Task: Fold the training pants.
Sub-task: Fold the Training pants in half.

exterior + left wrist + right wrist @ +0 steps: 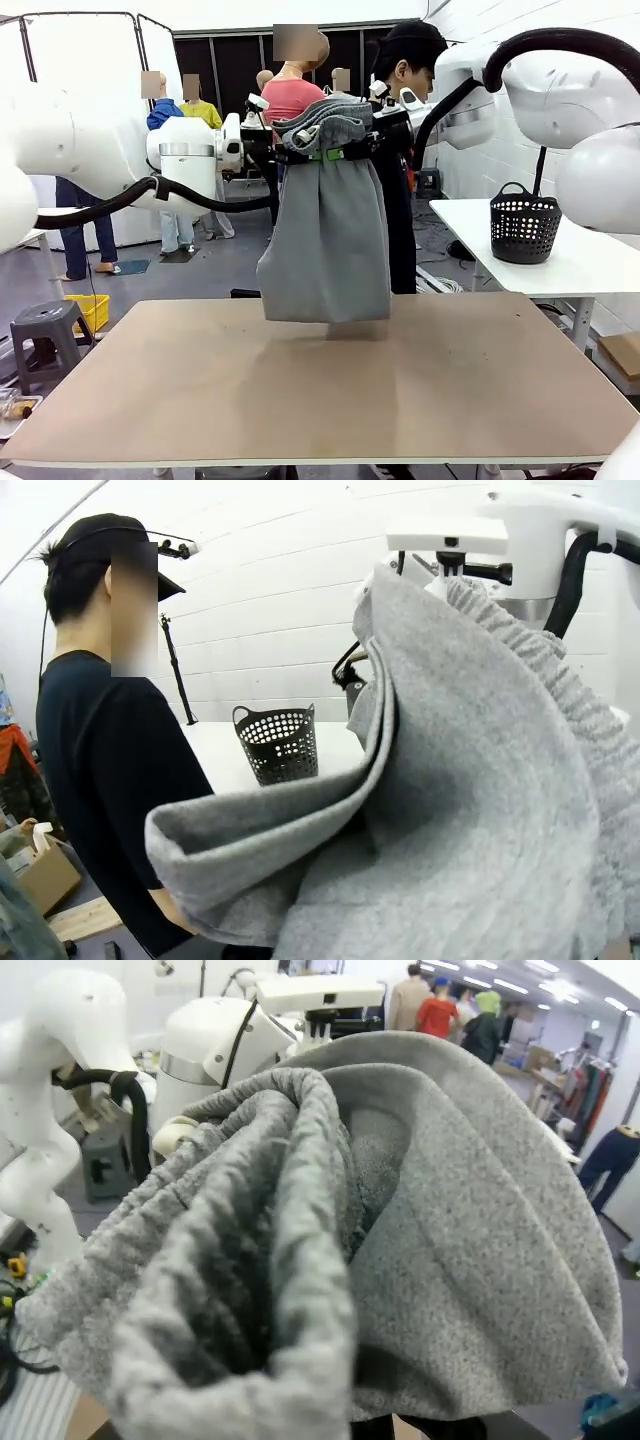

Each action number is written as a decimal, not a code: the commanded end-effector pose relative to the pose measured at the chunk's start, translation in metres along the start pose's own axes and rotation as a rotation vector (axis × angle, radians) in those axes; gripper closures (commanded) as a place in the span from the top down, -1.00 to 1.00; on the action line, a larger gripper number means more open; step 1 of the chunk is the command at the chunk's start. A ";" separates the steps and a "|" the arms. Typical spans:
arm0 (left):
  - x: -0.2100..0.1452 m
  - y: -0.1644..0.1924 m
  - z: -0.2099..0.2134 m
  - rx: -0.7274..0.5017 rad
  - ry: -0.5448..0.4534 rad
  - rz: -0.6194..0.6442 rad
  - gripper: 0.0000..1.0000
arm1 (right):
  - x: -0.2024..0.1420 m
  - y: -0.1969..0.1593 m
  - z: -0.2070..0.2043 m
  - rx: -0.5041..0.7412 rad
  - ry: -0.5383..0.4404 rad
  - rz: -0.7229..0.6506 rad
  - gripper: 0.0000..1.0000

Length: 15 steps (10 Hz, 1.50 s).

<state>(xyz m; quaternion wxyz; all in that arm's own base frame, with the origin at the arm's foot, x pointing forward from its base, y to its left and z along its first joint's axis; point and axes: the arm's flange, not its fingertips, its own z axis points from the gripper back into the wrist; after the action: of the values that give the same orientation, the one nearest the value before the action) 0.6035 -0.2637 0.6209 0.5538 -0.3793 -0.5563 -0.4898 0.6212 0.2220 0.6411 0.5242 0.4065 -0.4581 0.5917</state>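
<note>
The training pants [325,240] are light grey jersey and hang in the air over the brown table [320,400], with the lower hem just above the tabletop. Their bunched waistband is at the top, pinched from both sides. My left gripper [296,153] is shut on the waistband's left part and my right gripper [358,150] is shut on its right part, close together. In the left wrist view the grey cloth [460,810] covers my fingers. In the right wrist view the gathered waistband [270,1260] hides them too.
A person [405,60] in a black shirt stands at the far side, right behind the hanging pants. A black perforated basket [524,224] sits on a white side table at the right. A grey stool [45,335] and a yellow crate [88,310] stand on the floor at the left.
</note>
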 end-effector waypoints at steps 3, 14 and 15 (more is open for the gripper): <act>-0.039 0.014 0.001 -0.039 -0.002 -0.019 -1.00 | -0.041 -0.005 -0.011 -0.018 0.013 0.022 -1.00; -0.131 -0.117 0.073 -0.101 -0.022 0.528 -1.00 | -0.150 0.130 -0.034 0.206 -0.058 -0.518 -1.00; -0.141 -0.130 0.076 -0.107 -0.037 0.584 -1.00 | -0.159 0.143 -0.037 0.202 -0.037 -0.552 -1.00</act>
<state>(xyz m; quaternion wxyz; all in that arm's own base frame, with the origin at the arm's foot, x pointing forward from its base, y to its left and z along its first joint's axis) 0.4785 -0.2248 0.4622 0.6354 -0.5472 -0.3950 -0.3753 0.5130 0.2277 0.4637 0.5933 0.5792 -0.2927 0.4763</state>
